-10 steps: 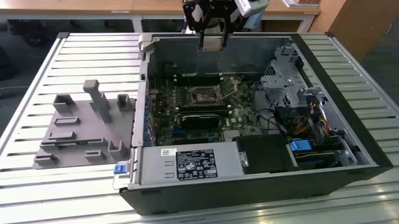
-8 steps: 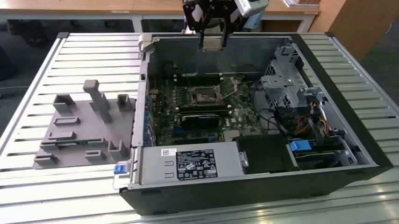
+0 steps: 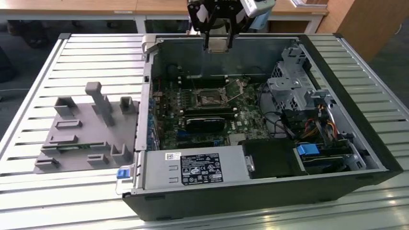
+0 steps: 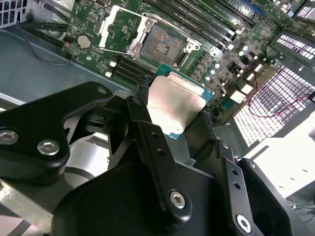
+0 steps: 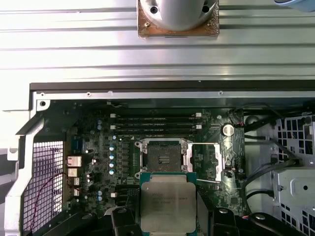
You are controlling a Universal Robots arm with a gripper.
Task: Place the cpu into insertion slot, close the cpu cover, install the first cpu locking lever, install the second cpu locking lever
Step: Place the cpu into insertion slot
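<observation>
Cpu clamped by its edges in end effector, top centre of the exterior view, above the open PC case on the slatted bench. Insertion slot unfilled, mid-frame in that view; cpu cover flipped open beside it. Est. progress: step 1 underway; seating, closing & locking all left.

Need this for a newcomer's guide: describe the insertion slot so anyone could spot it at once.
Look inside the open computer case, on the green circuit board. Beside the long black memory slots sits the insertion slot. Unlike those narrow strips, it is a small square socket with a dark centre and silvery metal rim.
</observation>
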